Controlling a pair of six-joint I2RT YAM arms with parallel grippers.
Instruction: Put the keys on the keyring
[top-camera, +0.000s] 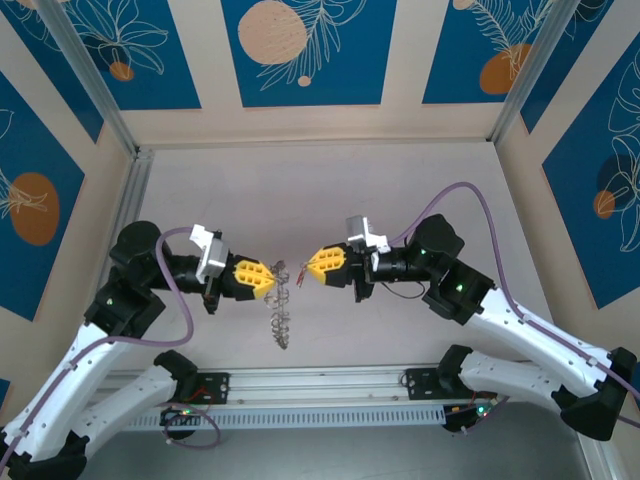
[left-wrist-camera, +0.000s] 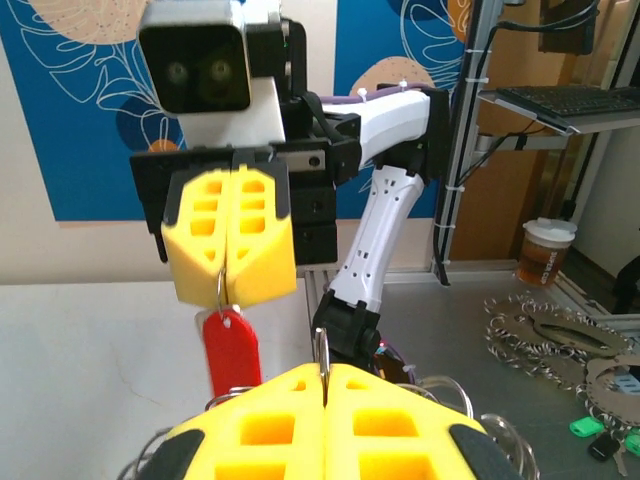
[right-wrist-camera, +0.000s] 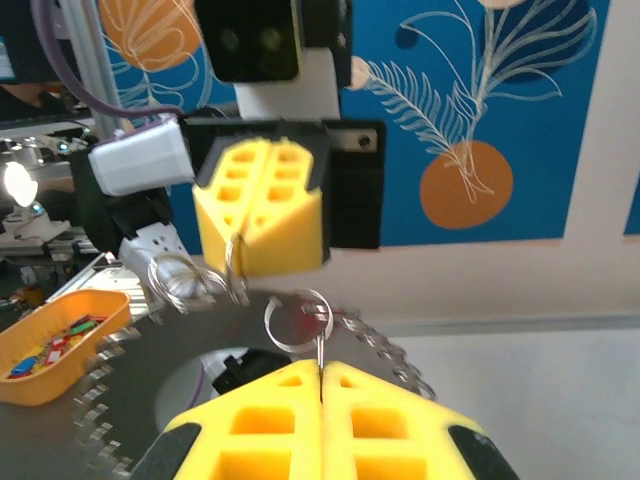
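Two clenched grippers meet tip to tip above the table (top-camera: 400, 180): left gripper (top-camera: 262, 279) with the keyring (top-camera: 281, 320), right gripper (top-camera: 315, 269) with the red key (left-wrist-camera: 228, 350)
The left gripper is clamped on the top of the keyring, and the silvery bunch dangles from its fingertips, long axis running toward the near edge in the top view. Just right of it, the red key hangs from a small wire loop (left-wrist-camera: 222, 285) pinched in the closed right gripper. In the left wrist view its red head points straight down, long axis upright, blade hidden. Key and keyring sit close between the tips; whether they touch I cannot tell
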